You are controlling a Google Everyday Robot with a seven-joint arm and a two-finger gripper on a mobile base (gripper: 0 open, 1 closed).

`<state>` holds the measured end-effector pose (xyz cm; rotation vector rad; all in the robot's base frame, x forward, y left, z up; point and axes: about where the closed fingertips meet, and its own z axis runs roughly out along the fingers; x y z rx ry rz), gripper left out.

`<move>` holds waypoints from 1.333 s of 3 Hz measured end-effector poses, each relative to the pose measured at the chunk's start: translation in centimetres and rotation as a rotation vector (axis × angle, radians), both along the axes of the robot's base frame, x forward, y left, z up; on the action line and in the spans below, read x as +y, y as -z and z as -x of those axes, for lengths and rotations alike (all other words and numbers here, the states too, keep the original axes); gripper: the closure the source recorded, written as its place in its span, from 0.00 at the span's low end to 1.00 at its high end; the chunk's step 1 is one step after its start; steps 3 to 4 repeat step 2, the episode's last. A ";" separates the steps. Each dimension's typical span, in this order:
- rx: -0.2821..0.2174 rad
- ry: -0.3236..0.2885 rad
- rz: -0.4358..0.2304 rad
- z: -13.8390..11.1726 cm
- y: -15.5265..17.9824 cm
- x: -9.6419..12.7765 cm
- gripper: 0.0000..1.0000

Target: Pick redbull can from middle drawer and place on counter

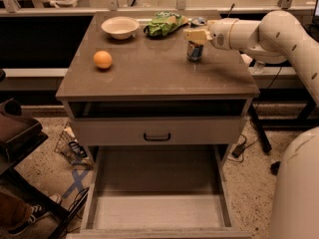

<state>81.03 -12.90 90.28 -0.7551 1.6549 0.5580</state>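
The redbull can [195, 52] stands upright on the counter [149, 73], a little right of its middle. My gripper [196, 34] is at the can's upper part, reaching in from the right on the white arm [269, 31]; it crosses in front of the can just under its silver top. The middle drawer [154, 208] is pulled out wide at the bottom of the view, its bare floor showing with nothing on it.
On the counter are an orange [102, 59], a white bowl [120, 27] and a green bag [164, 23]. A shut drawer with a dark handle [157, 136] sits above the open one. A dark chair [15, 133] stands at left, my white body [299, 183] at right.
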 end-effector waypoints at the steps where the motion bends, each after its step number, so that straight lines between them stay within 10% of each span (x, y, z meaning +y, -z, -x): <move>1: 0.001 -0.005 -0.001 0.0 0.1 0.3 0.05; 4: 0.002 -0.007 -0.001 -0.1 0.2 0.5 0.00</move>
